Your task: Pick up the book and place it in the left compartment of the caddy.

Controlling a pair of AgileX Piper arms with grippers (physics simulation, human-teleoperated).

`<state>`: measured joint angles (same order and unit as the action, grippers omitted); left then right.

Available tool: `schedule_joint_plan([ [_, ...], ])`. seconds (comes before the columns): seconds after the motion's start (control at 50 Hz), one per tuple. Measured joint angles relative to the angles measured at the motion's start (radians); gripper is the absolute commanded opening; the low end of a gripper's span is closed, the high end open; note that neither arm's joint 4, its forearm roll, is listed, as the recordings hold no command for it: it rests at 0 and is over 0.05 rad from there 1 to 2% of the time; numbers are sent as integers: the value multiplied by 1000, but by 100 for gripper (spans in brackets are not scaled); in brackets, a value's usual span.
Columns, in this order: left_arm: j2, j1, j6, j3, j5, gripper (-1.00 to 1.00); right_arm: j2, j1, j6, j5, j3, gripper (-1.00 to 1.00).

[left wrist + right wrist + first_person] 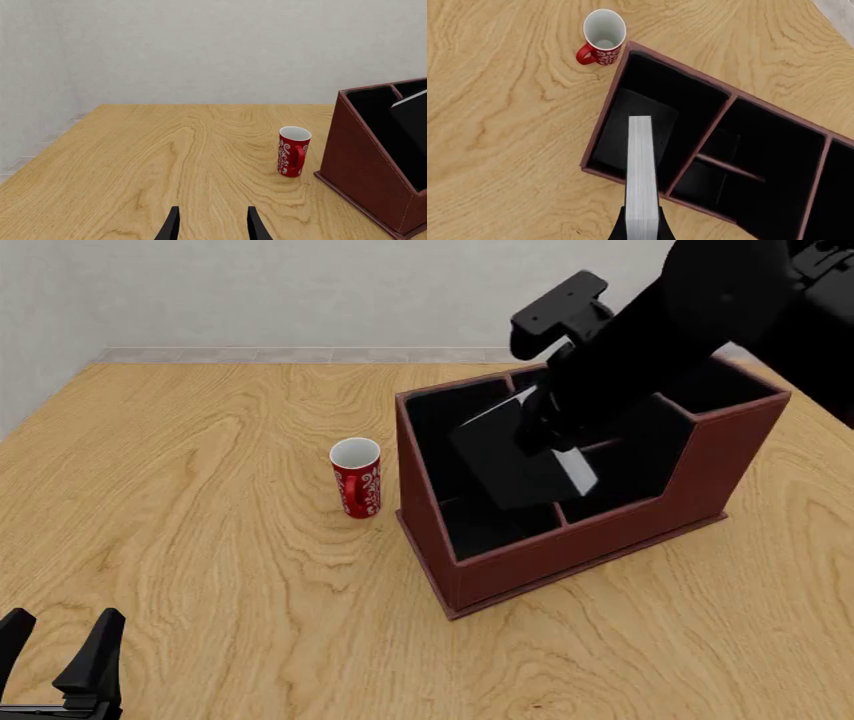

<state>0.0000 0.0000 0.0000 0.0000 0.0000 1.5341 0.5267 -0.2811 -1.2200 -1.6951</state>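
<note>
Pale wood worktop [200,570]. Reddish-brown caddy [587,545] toward right edge; red cup [356,478] just beside its left wall. Black book [642,170] pinched by right hand [642,231], hanging tilted over left compartment [657,107], placing step underway. Next, probably: lower inside walls, release. Left hand [211,225] open, idle, near corner.
</note>
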Motion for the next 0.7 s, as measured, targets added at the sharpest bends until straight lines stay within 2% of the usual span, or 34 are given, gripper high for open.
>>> schedule_joint_plan([
  [0.7,0,0,0,0,0,100,79,1,13,16,-21,-100],
])
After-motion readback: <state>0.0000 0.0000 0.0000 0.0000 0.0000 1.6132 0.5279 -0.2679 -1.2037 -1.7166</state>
